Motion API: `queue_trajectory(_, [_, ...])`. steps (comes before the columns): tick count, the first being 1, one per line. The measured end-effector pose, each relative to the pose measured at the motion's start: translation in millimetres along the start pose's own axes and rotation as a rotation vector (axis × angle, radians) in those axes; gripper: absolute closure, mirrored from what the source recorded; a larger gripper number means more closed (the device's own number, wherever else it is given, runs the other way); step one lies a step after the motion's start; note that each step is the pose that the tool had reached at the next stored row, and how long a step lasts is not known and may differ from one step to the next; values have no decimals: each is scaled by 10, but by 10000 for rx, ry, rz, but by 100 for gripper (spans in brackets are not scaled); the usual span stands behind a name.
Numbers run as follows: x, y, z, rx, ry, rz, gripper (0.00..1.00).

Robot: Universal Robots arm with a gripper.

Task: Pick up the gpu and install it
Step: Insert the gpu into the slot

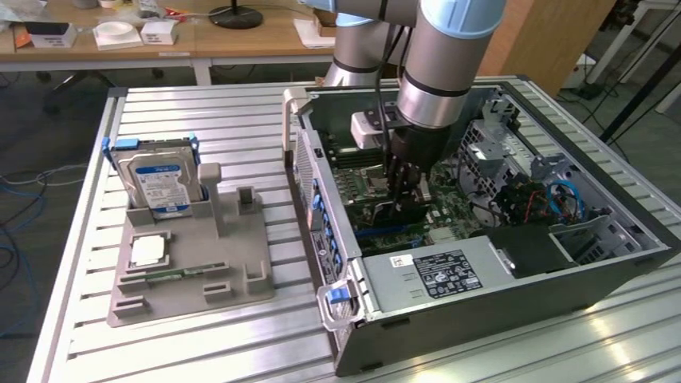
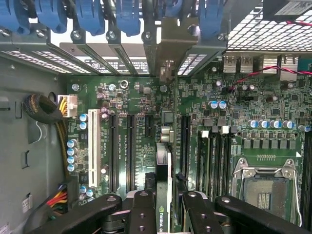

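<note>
My gripper (image 1: 404,195) reaches down into the open computer case (image 1: 352,319), over the motherboard (image 1: 368,179). It is shut on the gpu (image 2: 163,180), a thin black card seen edge-on in the wrist view, with one finger (image 2: 141,212) on each side. The card stands upright over a long black expansion slot (image 2: 184,141) region of the motherboard (image 2: 122,102), and its silver bracket (image 2: 168,68) end points toward the rear slot openings. From the exterior view the card is mostly hidden behind the fingers.
A grey holder (image 1: 229,271) on the exterior view's left carries a silver blue-labelled hard drive (image 1: 159,183), a processor chip (image 1: 149,250) and a green RAM stick (image 1: 171,274). Inside the case are the power supply (image 1: 447,271), blue slot latches (image 2: 90,14), an empty processor socket (image 2: 265,187) and cable bundles (image 2: 46,112).
</note>
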State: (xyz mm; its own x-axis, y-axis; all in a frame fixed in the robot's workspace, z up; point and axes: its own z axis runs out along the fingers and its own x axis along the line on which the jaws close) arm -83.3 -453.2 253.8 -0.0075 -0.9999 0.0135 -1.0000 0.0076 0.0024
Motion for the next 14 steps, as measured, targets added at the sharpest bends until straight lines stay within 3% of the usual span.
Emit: queue_trajectory(14, [1, 10, 30, -1, 7, 0, 74])
